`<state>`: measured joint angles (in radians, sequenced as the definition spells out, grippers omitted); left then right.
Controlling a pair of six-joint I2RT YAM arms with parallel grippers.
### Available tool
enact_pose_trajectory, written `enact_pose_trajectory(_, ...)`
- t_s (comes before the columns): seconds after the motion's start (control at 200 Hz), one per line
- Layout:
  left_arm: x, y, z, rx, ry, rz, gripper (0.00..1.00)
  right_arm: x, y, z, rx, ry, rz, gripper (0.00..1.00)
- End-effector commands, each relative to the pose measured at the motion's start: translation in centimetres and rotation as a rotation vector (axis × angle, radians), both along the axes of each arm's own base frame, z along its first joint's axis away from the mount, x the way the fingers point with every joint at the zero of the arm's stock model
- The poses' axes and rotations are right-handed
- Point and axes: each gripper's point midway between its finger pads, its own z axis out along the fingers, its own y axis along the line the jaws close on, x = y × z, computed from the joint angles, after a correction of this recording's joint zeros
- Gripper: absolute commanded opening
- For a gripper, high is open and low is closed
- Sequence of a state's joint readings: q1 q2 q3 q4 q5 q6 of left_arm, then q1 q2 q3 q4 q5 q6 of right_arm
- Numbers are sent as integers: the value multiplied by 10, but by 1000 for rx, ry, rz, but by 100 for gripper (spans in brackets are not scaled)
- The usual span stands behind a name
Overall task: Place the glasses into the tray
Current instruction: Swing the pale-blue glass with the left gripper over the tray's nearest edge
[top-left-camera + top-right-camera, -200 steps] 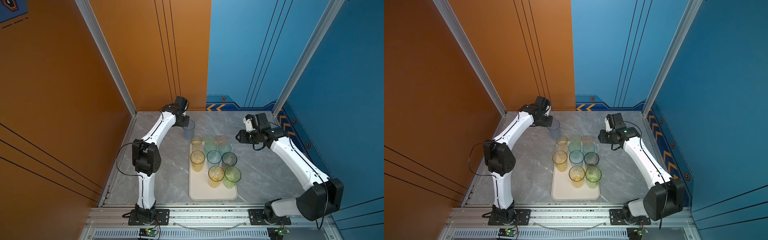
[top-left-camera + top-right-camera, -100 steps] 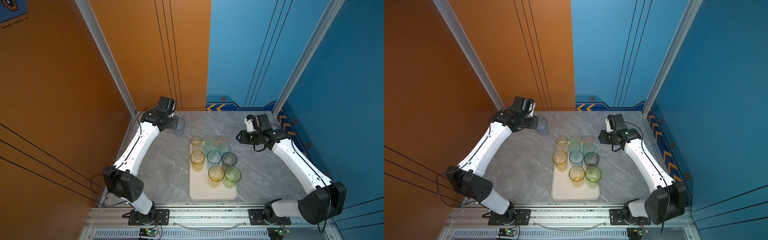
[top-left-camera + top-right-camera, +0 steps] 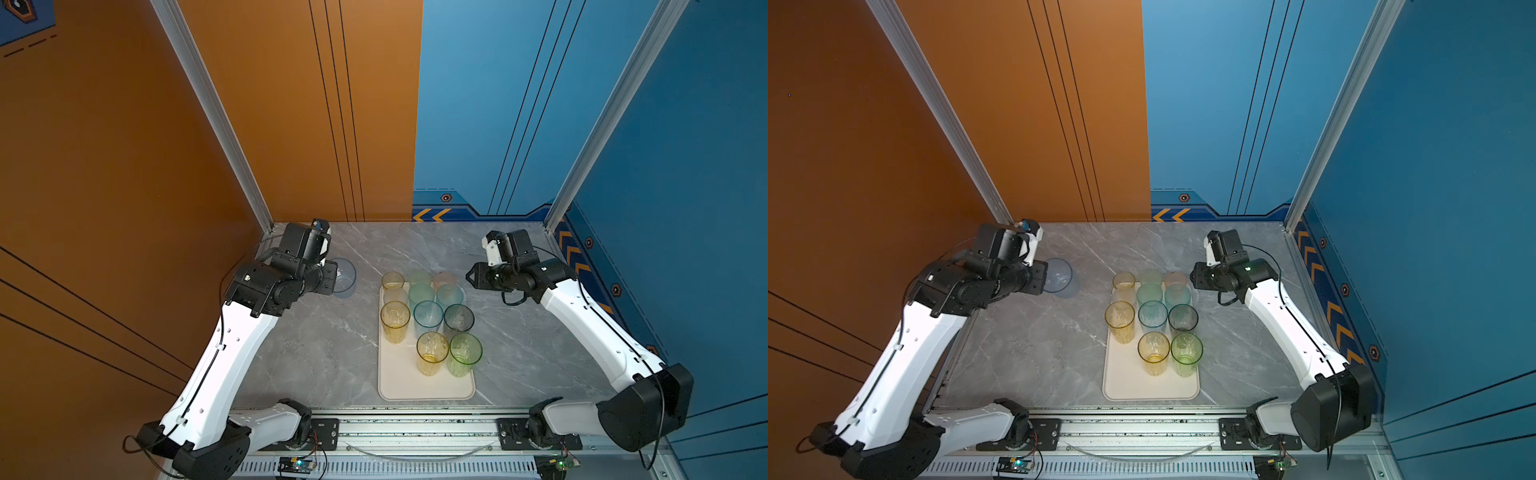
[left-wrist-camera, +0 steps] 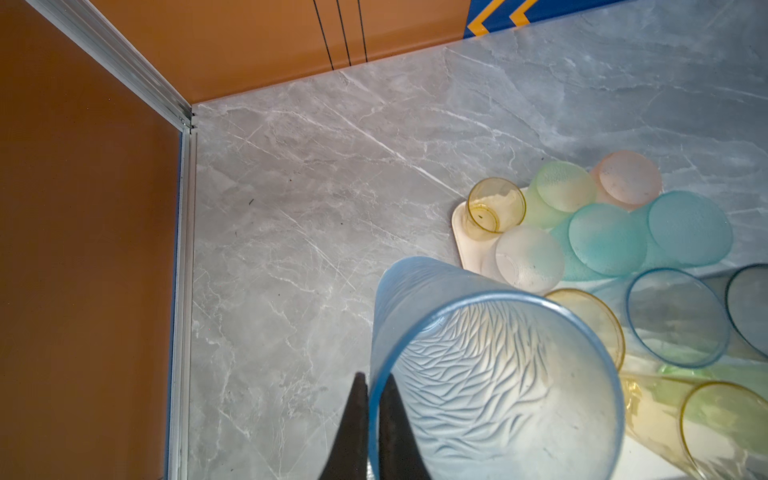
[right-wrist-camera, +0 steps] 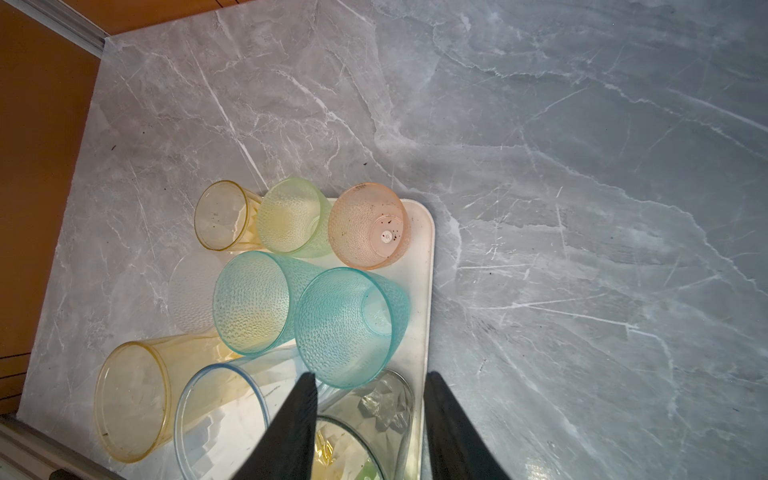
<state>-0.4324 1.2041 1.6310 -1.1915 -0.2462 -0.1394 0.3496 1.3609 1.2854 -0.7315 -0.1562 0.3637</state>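
Broadly, we see a grey marble tabletop point(image 3: 316, 353) with the cream tray point(image 3: 399, 384) lying lengthwise near its middle, its bare end toward the robot's base. The rest of the tray is crowded with upright glasses point(image 3: 428, 316) in yellow, green, teal, blue, grey, pink and frosted clear, standing close together in rows. One pale blue glass point(image 3: 344, 276) is off the tray, well apart from it toward the far left corner of the tabletop. In the left wrist view we look into its ribbed inside point(image 4: 490, 374), and its base is well clear of the tabletop. The left gripper point(image 4: 374, 376) is pinched tight on that glass's wall, with one jaw inside the rim and one outside. The right gripper point(image 5: 372, 374) hangs beside the tray's far right corner, just over the teal and grey glasses. Its jaws stand partly apart and we see nothing gripped between them.
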Motion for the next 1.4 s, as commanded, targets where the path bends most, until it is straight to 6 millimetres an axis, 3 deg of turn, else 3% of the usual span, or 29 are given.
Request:
enact_pose_trajectory(0.0, -23, -10, -16, 28, 111, -60, 0, 0, 1, 18, 3, -48, -14, 42)
enact_pose_trajectory(0.381, -72, -46, -38, -3, 207, -217, 0, -12, -3, 27, -14, -66, -22, 42)
enact_pose_trajectory(0.621, -90, -73, -61, 37, 263, -286, 0, -15, 2, 27, -14, -67, -18, 42)
enact_pose_trajectory(0.956, -97, -117, -103, 26, 330, -353, 0, -14, 6, 30, -18, -77, -7, 42)
enact_pose_trajectory(1.397, -91, -134, -139, 2, 358, -348, 0, -12, 6, 27, -25, -68, -2, 42)
